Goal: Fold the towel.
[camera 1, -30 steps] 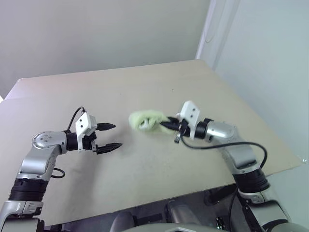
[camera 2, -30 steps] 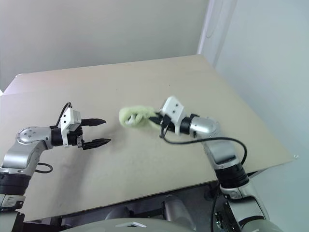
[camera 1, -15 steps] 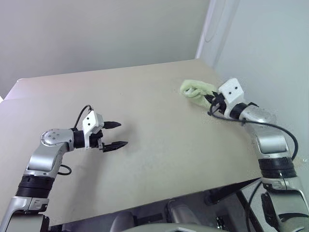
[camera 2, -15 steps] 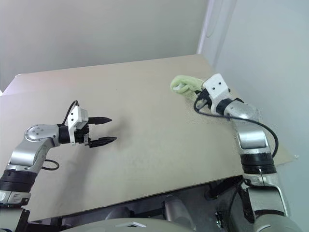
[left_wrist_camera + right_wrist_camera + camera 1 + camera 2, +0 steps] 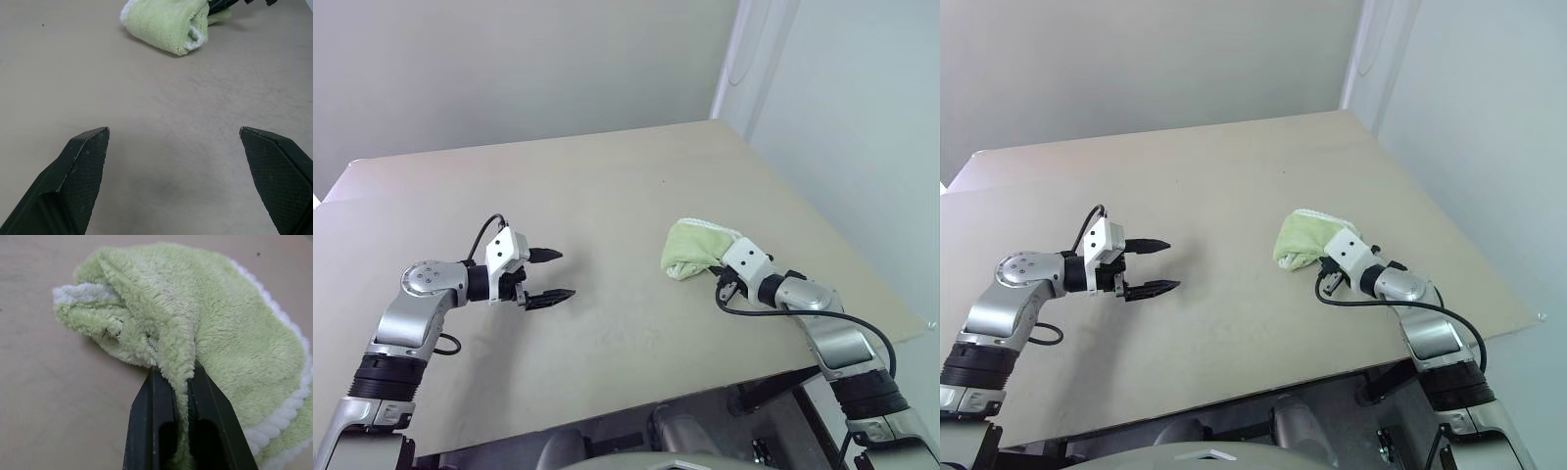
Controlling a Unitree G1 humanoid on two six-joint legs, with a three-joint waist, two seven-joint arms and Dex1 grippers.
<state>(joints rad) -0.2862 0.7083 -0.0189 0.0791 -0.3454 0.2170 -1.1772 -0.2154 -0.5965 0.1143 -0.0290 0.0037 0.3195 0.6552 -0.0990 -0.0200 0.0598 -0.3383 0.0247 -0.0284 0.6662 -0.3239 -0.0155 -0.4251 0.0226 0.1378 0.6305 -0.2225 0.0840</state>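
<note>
The towel is a light green terry cloth with white edging, lying bunched on the tan table at the right. My right gripper comes in low from the towel's near right and is shut on a raised fold of it; a small dark stitched mark shows on a lobe beside the fingers. My left gripper hovers open over the table at the left, pointing toward the towel, well apart from it, with nothing between its fingers.
The table's right edge runs close behind the right arm, and its front edge lies near me. A black cable loops along the right forearm. Bare tabletop separates the two grippers.
My right gripper swung the towel from the table's middle up to the far right, then brought it down to the table on the right, where the towel now rests. The left gripper stayed put.
</note>
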